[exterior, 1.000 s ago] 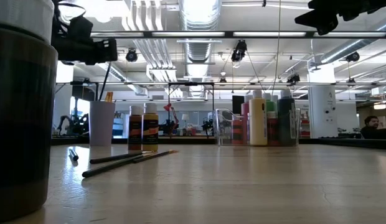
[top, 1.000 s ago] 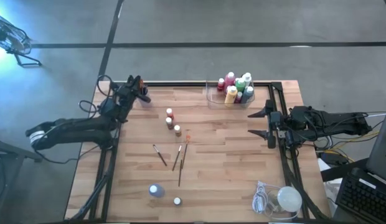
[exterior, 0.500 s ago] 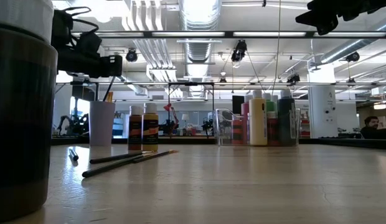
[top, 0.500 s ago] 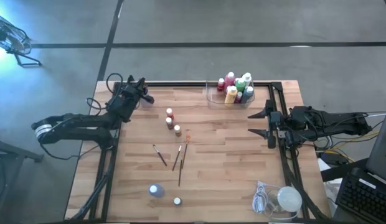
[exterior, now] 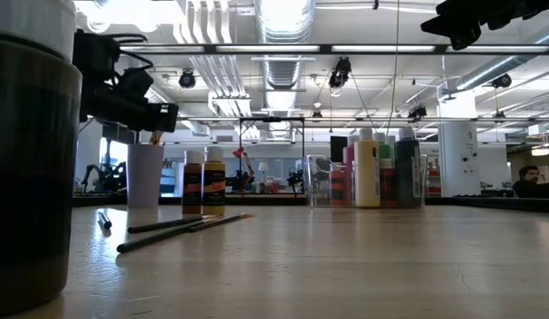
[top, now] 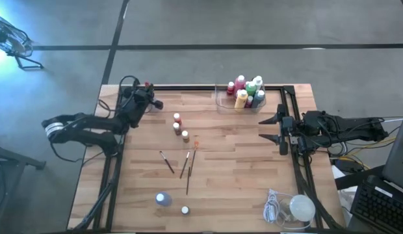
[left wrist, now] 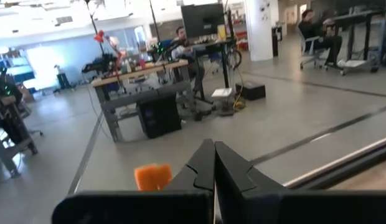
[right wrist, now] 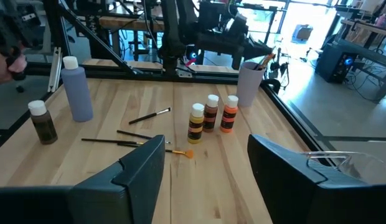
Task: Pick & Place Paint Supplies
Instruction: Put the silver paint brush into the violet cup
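Observation:
Three small bottles [top: 181, 127] stand in a row mid-table; in the right wrist view they are yellow, brown and orange [right wrist: 210, 114]. Thin dark paintbrushes [top: 184, 166] lie flat nearer the near edge. A blue bottle [top: 163, 199] and a small brown one [top: 184, 210] stand near the near edge. More bottles [top: 246, 91] stand in the clear tray. My left gripper [top: 151, 102] hovers shut at the far-left corner, above the purple cup [exterior: 144, 175]. My right gripper [top: 262, 129] waits open at the right edge, aimed at the row [right wrist: 205, 149].
The clear tray [top: 221, 101] sits at the far edge, right of centre. A white round lump with a coiled cord [top: 294, 208] lies at the near-right corner. A dark rail [top: 208, 87] frames the table. Bare wood lies between the brushes and my right gripper.
My left gripper has shifted a little toward the table's near and right sides and dipped lower, while the arm behind it has swung toward the far edge. Bottles, brushes and my right arm have stayed put.

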